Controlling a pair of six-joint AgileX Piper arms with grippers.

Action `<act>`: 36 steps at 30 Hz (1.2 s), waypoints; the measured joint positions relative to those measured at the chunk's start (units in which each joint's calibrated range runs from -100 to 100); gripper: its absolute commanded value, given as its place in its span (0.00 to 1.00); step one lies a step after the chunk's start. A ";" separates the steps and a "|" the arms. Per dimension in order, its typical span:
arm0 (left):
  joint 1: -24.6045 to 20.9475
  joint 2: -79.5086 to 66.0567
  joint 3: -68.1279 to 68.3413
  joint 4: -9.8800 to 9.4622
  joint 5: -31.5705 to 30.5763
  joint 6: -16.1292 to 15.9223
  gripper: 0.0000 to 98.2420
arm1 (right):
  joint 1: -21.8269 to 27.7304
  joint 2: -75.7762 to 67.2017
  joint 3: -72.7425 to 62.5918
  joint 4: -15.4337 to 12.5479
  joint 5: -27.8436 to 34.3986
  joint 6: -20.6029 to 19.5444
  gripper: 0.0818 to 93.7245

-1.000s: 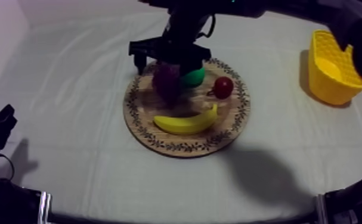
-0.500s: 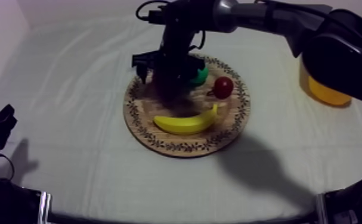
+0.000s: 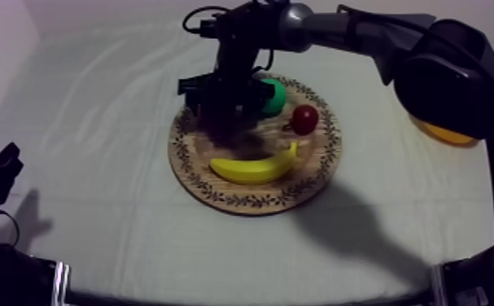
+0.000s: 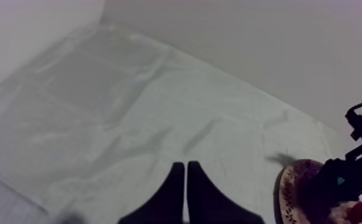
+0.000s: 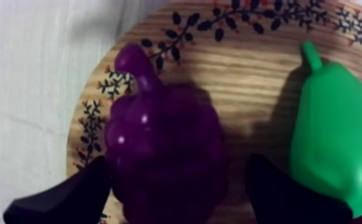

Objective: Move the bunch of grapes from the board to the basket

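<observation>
**A:** What's nearest?

**B:** The left gripper (image 4: pixel 185 167), low at the left side of the table (image 3: pixel 95 195) over bare cloth. Its two fingers are pressed together in a narrow wedge, with nothing between them.

**A:** And on the board (image 3: pixel 319 175)?

**B:** The banana (image 3: pixel 254 168) lies across the near half. Behind it, toward the board's left side, the bunch of grapes (image 5: pixel 159 137) lies on the wood, its stem pointing to the patterned rim.

**A:** Where's the right gripper (image 5: pixel 176 179)?

**B:** Right over the bunch, fingers spread, one at each side of the grapes. The finger on the rim side sits close against the bunch. Between the other finger and the grapes a strip of wood shows, so the bunch is not pinched.

**A:** What's past that?

**B:** The pear (image 5: pixel 332 131), green, just beside the grapes on the far part of the board. The small red fruit (image 3: pixel 304 119) sits near the pear's right side, also on the board.

**A:** The basket (image 3: pixel 441 134)?

**B:** At the table's right side, well apart from the board and the grapes, mostly hidden behind the right arm.
</observation>
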 measured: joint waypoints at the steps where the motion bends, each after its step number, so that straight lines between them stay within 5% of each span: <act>1: 0.00 0.00 0.00 0.00 0.00 0.00 0.00 | -0.03 0.00 -0.10 0.19 0.00 -0.04 0.61; 10: 0.00 0.00 0.00 0.00 0.00 0.00 0.00 | -0.98 -0.18 -0.52 1.59 0.79 -0.35 0.47; 23: 0.00 0.00 0.00 0.00 0.00 0.00 0.00 | -0.25 -13.98 10.23 1.80 4.16 0.74 0.48; 36: 0.00 0.00 0.00 0.00 0.00 0.00 0.00 | 8.87 -38.84 27.14 1.49 6.20 5.14 0.49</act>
